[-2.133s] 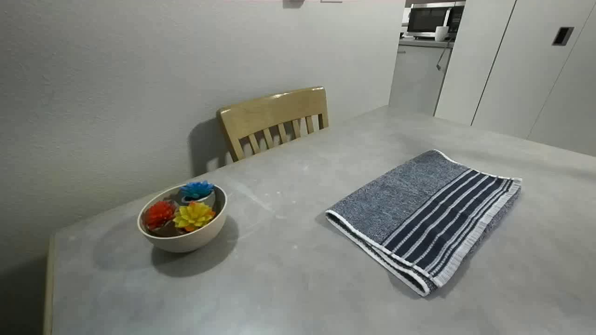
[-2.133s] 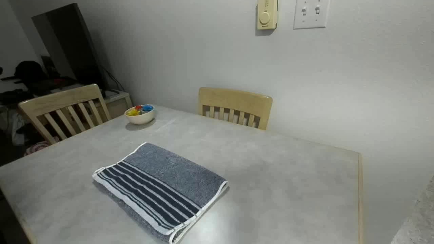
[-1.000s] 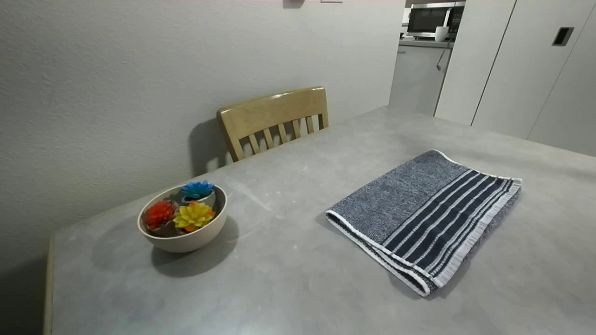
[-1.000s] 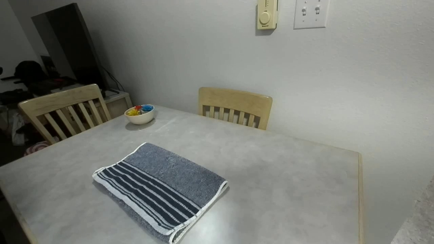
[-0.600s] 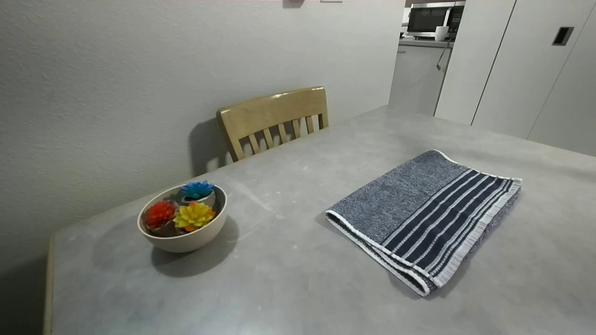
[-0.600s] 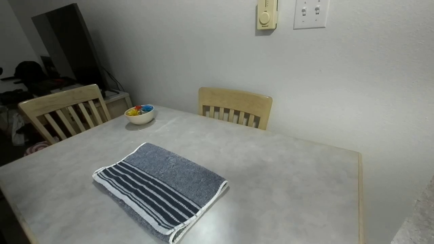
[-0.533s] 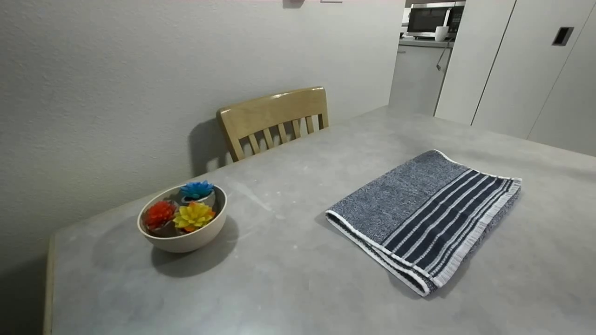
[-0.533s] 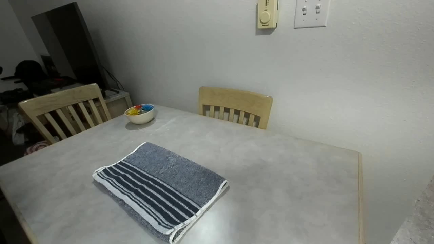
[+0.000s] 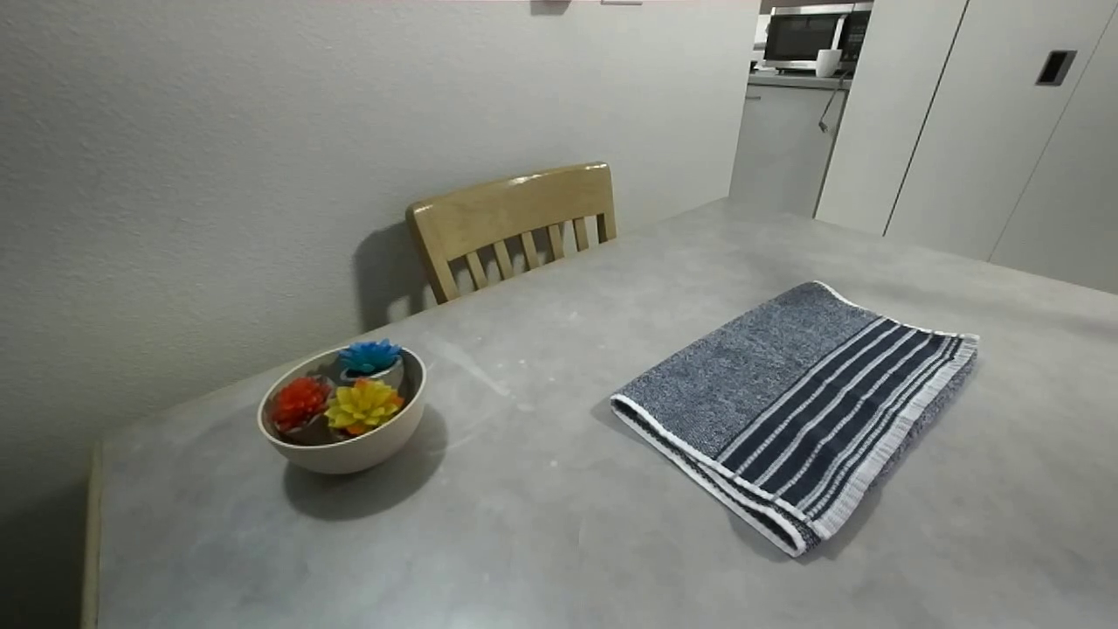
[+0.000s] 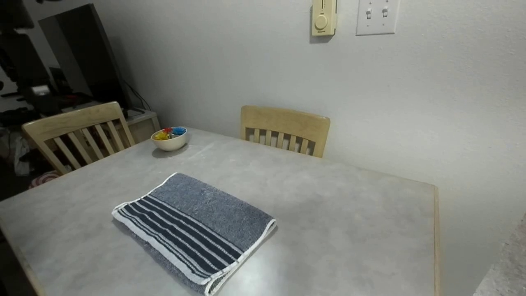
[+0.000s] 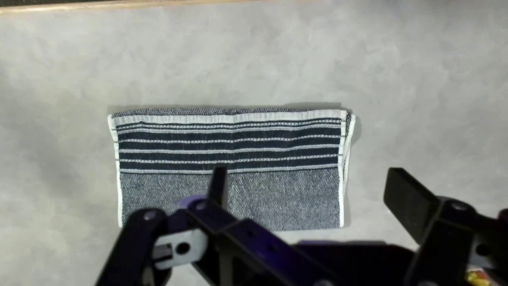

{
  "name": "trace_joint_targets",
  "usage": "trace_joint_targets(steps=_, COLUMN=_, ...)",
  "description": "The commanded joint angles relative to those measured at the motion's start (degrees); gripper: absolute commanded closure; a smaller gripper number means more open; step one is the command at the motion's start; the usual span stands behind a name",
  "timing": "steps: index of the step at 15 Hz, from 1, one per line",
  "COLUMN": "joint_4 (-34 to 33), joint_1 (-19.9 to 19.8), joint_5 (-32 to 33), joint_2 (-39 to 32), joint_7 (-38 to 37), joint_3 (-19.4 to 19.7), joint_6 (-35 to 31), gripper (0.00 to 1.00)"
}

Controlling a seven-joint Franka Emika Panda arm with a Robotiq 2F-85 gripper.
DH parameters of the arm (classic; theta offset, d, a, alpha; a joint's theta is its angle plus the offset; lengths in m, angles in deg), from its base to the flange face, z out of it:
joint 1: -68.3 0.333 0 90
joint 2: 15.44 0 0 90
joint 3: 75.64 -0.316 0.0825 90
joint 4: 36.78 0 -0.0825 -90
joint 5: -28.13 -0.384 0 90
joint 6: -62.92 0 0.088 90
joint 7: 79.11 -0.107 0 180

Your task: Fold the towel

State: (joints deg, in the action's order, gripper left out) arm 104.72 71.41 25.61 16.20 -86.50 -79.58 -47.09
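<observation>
The towel [image 9: 786, 411] lies folded in layers on the table, blue-grey with dark navy stripes and white edging. It also shows in an exterior view [image 10: 201, 226] and in the wrist view [image 11: 230, 155]. Its striped end lies on top, and its layers show along one side edge. In the wrist view my gripper [image 11: 309, 172] is open with its fingers wide apart and nothing between them. It is above the table; one finger overlaps the towel's plain part, the other is beyond its right edge. A dark shape [image 10: 22, 61] at an exterior view's upper left seems to be part of the arm.
A cream bowl [image 9: 349, 450] with red, yellow and blue succulents stands near the table's far corner; it also shows in an exterior view [image 10: 170, 144]. Wooden chairs [image 10: 283, 119] [image 10: 78, 119] stand at the table [image 10: 349, 230] edges, and a wall is behind.
A dark, blurred shape, seemingly part of the arm, has come into an exterior view at the upper left. The towel and bowl have not moved.
</observation>
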Motion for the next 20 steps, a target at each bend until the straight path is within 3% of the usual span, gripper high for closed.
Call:
trace_joint_targets(steps=1, joint_4=-0.38, joint_1=0.89, joint_5=0.02, joint_2=-10.32, joint_7=1.42, joint_3=-1.18, joint_6=-3.95, gripper=0.0)
trace_joint_targets(steps=2, joint_4=-1.82, joint_1=1.21, joint_5=0.3, joint_2=-12.61, joint_7=2.26, joint_3=-1.08, joint_6=-1.01, gripper=0.0)
trace_joint_targets(steps=3, joint_4=0.43, joint_1=0.88, joint_5=0.02, joint_2=-7.35, joint_7=0.62, joint_3=-0.92, joint_6=-2.29, gripper=0.0)
trace_joint_targets(steps=7, joint_4=-0.72, joint_1=1.31, joint_5=0.07, joint_2=-12.53, joint_7=1.18, joint_3=-1.17, joint_6=-2.3, gripper=0.0)
trace_joint_targets(steps=9, joint_4=-2.1, joint_1=1.29, joint_5=-1.63, joint_2=-14.86, joint_7=1.17, joint_3=-0.68, joint_6=-3.86, gripper=0.0)
trace_joint_targets(steps=16, joint_4=-3.75, joint_1=1.92, joint_5=2.44, joint_2=-30.58, joint_7=4.13, joint_3=-1.83, joint_6=-16.22, gripper=0.0)
trace_joint_targets(steps=18, joint_4=-6.45, joint_1=1.95, joint_5=4.05, joint_2=-35.65, joint_7=4.3, joint_3=-1.65, joint_6=-14.62, gripper=0.0)
trace_joint_targets(steps=19, joint_4=-2.46, joint_1=2.07, joint_5=2.87, joint_2=-30.12, joint_7=3.34, joint_3=-1.56, joint_6=-15.82, gripper=0.0)
trace_joint_targets(steps=20, joint_4=-3.52, joint_1=2.16, joint_5=3.31, joint_2=-32.59, joint_7=3.35, joint_3=-1.57, joint_6=-15.8, gripper=0.0)
